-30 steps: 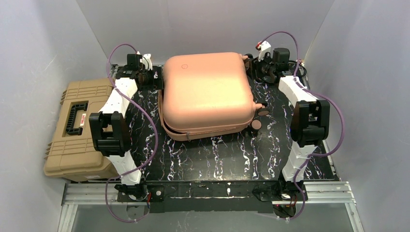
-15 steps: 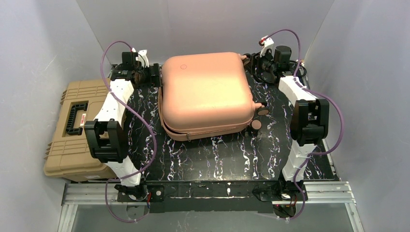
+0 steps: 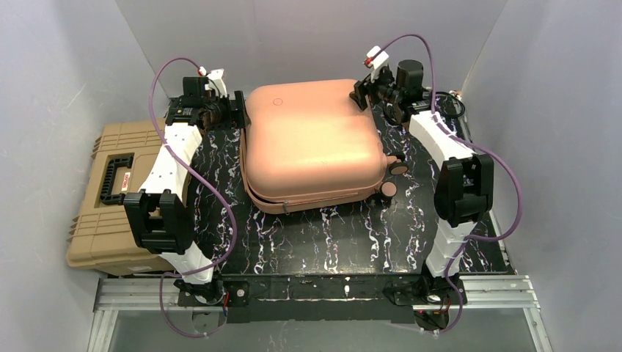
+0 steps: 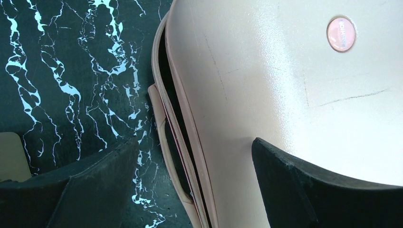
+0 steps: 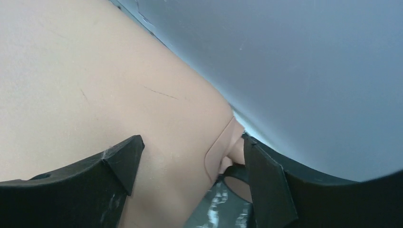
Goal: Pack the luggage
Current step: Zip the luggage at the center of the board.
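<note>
Where the black marbled table (image 3: 330, 235) runs back toward the wall, the peach-pink luggage (image 3: 312, 139) lies flat, its lid slightly ajar. The left gripper (image 4: 195, 142) straddles its left edge, jaws wide. The right gripper (image 5: 192, 137) brackets its far right corner, jaws likewise spread.

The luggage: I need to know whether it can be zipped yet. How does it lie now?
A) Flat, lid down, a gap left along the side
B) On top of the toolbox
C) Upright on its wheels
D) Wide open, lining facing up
A: the luggage lies flat on the table with its top shell down, and the left wrist view shows a dark slit between the two shells.
</note>
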